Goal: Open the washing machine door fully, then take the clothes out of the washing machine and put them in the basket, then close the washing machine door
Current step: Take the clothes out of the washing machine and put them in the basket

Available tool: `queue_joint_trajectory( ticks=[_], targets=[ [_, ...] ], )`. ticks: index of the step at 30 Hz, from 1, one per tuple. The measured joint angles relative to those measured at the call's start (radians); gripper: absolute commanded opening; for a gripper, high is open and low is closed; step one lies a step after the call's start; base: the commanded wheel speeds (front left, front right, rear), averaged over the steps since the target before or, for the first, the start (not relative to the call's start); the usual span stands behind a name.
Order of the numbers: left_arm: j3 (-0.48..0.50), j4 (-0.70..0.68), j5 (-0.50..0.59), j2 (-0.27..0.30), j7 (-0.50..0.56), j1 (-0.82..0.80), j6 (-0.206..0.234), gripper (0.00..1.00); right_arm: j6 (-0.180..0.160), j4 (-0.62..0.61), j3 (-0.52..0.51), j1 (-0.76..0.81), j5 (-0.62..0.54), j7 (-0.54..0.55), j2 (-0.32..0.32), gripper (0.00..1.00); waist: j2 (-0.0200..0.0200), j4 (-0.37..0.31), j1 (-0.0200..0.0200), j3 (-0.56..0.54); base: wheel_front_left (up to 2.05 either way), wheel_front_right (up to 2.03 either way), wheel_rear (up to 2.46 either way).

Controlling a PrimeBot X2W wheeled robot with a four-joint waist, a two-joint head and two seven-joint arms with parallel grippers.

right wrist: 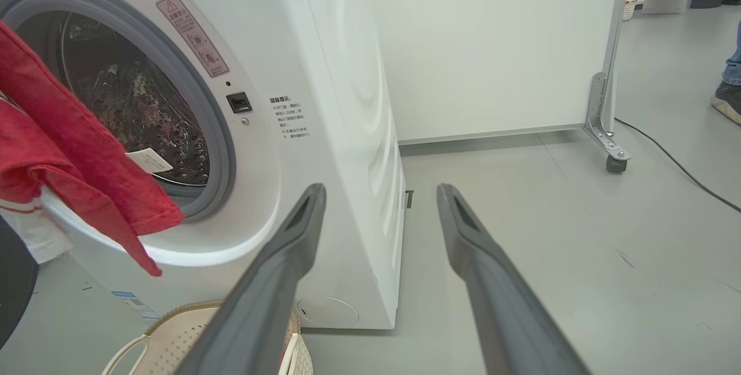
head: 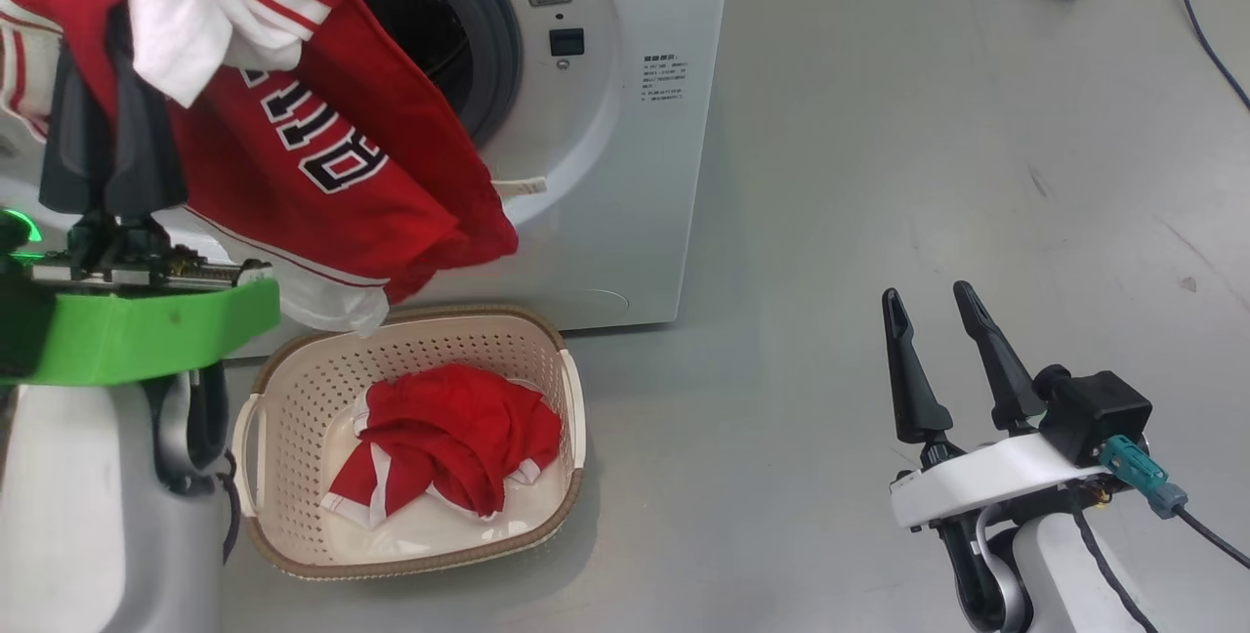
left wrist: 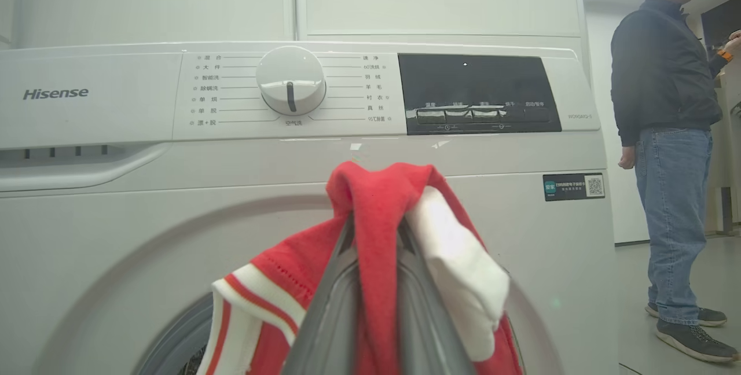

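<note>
Clothes (head: 332, 154), red with white numerals, are hanging clenched in left gripper (left wrist: 375, 236) over twelve-o'clock rim of cream perforated basket (head: 576, 418), while right gripper (head: 928, 306) is gaping.

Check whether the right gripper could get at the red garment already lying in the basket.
Probably yes. The right gripper is open and empty, with bare floor between it and the basket. The garment lies uncovered; the hanging jersey hangs near the far left rim.
</note>
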Motion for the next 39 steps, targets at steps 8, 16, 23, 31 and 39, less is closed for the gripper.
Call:
queue_joint_trajectory(
  ticks=[8,16,23,31,39],
  targets=[
    [-0.057,0.045,0.002,0.000,0.000,0.112,0.000,0.00,0.000,-0.002,0.003,0.009,0.000,0.000,0.000,1.00,0.0000,0.002,0.0000,0.004,0.00,0.00,0.00],
    [-0.095,0.138,0.011,0.008,0.023,0.206,-0.001,0.00,0.000,-0.016,0.012,0.009,-0.002,0.000,0.000,1.00,0.0000,-0.006,0.0000,0.043,0.00,0.00,0.00],
    [-0.095,0.219,0.012,0.021,0.039,0.223,-0.001,0.00,0.000,-0.025,0.014,0.005,-0.003,0.000,-0.002,1.00,0.0000,-0.022,0.0000,0.085,0.00,0.00,0.00],
    [-0.094,0.322,0.020,0.045,0.063,0.220,-0.001,0.00,0.000,-0.034,0.019,-0.019,-0.003,0.000,-0.002,1.00,0.0000,-0.049,0.0000,0.141,0.00,0.00,0.00],
    [-0.088,0.429,0.031,0.070,0.082,0.170,-0.001,0.00,0.000,-0.042,0.024,-0.040,-0.003,0.000,-0.002,1.00,0.0000,-0.083,0.0000,0.202,0.00,0.00,0.00]
  ],
)
